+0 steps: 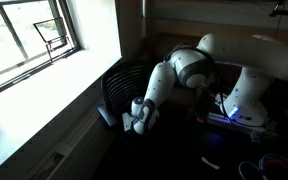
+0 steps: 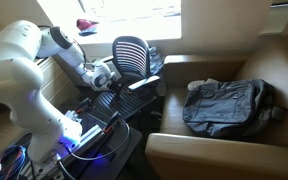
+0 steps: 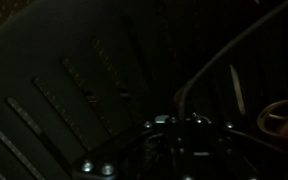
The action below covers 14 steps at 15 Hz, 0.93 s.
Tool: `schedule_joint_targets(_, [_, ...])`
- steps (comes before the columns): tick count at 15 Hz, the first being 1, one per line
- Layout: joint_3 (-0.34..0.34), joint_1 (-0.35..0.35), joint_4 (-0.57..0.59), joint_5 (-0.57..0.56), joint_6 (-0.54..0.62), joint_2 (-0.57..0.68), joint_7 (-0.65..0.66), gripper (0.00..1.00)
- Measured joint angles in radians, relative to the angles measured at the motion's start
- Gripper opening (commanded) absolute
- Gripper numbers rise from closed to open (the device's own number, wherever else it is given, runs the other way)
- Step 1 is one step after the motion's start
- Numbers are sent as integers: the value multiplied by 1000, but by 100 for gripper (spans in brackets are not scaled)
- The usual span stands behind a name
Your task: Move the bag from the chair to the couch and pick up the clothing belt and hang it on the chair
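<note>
a: where's the bag?
b: right of the frame in an exterior view. the bag [image 2: 229, 105] lies slumped on the seat of the couch [image 2: 276, 55], dark grey, soft and creased, covering most of the cushion.
a: and the chair?
b: the chair [image 2: 132, 52] stands upper centre, black, with a curved slatted back, just beside the couch's arm.
a: the gripper?
b: the gripper [image 2: 111, 78] sits low at the chair's left edge, jaws together. i cannot tell if anything is pinched between them.
a: the clothing belt?
b: it looks to be the brown loop at the right edge of the wrist view. the wrist view is nearly black, showing slats beside it.
</note>
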Motion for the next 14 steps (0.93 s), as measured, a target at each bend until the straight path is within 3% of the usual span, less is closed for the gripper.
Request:
schedule_joint_targets(4, [-5,-74,-11,-11,9,-18,25,0])
schedule_joint_targets(6, [38,-184,-44,-34,33,-71,-31,0])
schedule_joint_targets(11, [218,-515,-199,-43,65,-278,-276,0])
schedule_joint_targets(14, [238,-618,-325,-37,87,-413,-317,0])
